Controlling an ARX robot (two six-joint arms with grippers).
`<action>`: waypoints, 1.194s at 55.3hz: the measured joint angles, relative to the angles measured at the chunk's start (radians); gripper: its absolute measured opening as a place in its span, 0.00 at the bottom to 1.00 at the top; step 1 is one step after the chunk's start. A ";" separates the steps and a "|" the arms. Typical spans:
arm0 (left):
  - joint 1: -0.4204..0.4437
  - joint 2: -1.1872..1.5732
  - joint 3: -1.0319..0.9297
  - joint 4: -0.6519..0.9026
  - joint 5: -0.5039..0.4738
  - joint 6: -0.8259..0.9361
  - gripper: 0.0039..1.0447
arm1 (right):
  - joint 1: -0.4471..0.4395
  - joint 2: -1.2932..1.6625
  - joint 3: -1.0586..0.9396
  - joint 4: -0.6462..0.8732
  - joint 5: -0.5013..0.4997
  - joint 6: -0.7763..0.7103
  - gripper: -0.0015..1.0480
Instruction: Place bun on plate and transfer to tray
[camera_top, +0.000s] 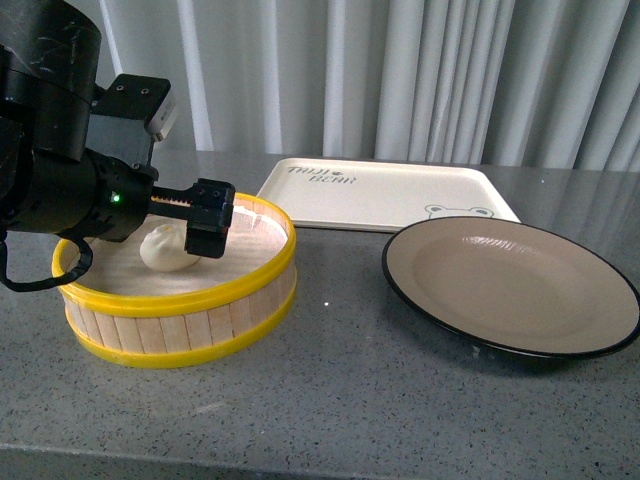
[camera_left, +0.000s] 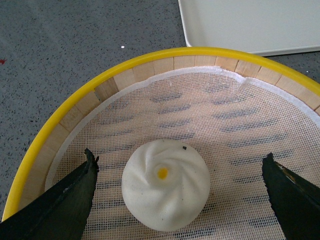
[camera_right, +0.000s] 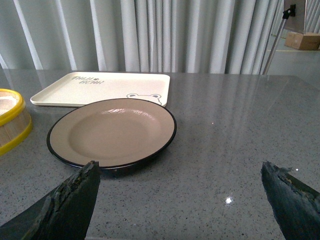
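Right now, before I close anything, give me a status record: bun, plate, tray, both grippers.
bun: in steamer basket, on mesh, ungripped
plate: empty, on table, right of basket
tray: empty, behind plate
left gripper: open, fingers either side of bun, not touching
right gripper: open, empty, facing plate

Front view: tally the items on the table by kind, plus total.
Steamed bun: 1
Yellow-rimmed steamer basket: 1
Black-rimmed plate: 1
Cream bear-print tray: 1
Total: 4
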 joint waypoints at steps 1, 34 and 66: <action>0.000 0.003 0.005 -0.003 -0.005 -0.002 0.94 | 0.000 0.000 0.000 0.000 0.000 0.000 0.92; -0.021 0.074 0.064 -0.051 -0.049 -0.030 0.94 | 0.000 0.000 0.000 0.000 0.000 0.000 0.92; -0.010 0.087 0.064 -0.062 -0.053 -0.046 0.44 | 0.000 0.000 0.000 0.000 0.000 0.000 0.92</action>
